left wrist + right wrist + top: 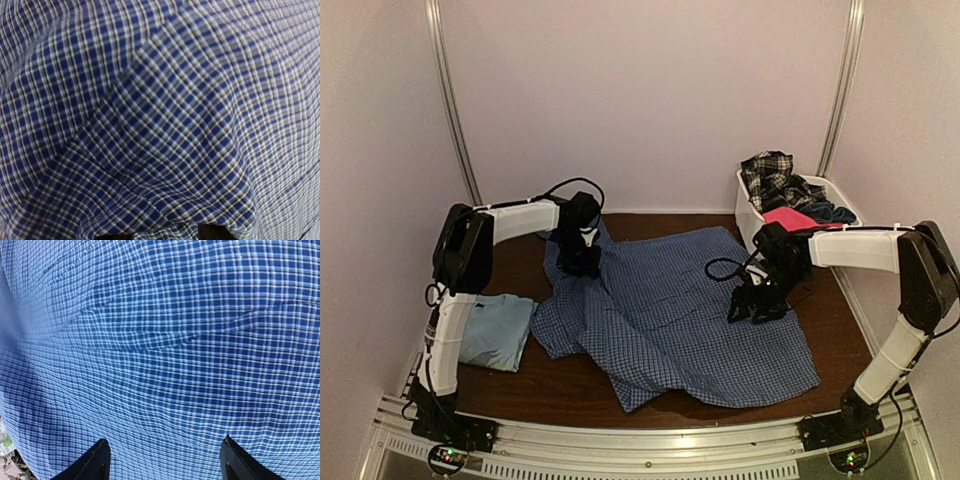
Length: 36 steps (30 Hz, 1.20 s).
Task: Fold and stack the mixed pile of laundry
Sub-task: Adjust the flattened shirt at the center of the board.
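Note:
The blue small-check button shirt [680, 320] lies spread over the middle of the table. My left gripper [582, 262] presses down into its far left part. In the left wrist view the shirt's cloth [160, 120] fills the frame and bulges over my left gripper [161, 235], leaving only the two dark fingertips [215, 233] showing, set apart. My right gripper [755, 302] hangs over the shirt's right side. It [162, 460] is open just above the flat cloth [165, 365], nothing between its fingers [97, 462]. A folded light blue T-shirt [500, 332] lies at the left.
A white basket [748, 215] stands at the back right, holding a black-white plaid piece [770, 175], a hot pink piece [788, 216] and dark navy pieces [828, 211]. Bare brown table [570, 385] shows along the near edge. Walls close in on three sides.

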Available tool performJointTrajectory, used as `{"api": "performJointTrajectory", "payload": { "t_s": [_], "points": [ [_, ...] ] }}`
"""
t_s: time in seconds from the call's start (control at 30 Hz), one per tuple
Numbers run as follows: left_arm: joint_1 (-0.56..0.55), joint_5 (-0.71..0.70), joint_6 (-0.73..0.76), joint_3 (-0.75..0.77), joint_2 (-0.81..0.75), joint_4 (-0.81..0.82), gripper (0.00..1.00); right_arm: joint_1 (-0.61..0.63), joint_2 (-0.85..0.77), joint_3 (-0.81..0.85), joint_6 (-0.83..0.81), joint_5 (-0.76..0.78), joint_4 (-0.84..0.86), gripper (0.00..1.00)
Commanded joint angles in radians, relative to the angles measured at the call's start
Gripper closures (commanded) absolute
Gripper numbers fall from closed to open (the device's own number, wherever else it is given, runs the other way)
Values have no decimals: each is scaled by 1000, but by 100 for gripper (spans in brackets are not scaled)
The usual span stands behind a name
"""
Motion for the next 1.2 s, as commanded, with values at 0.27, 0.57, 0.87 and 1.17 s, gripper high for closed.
{"api": "performJointTrajectory", "payload": {
  "t_s": [0.27, 0.57, 0.87, 1.17],
  "points": [
    [117, 19, 70, 367, 34, -94, 33, -11, 25, 185, 9, 93, -53, 28],
    [223, 113, -108, -436, -501, 196, 32, 184, 13, 351, 92, 6, 47, 35],
    [331, 203, -226, -672, -534, 378, 31, 426, 287, 582, 114, -39, 125, 31],
    [375, 250, -231, -666, -463, 408, 26, 531, 548, 756, 84, 90, 33, 23]
  ]
}}
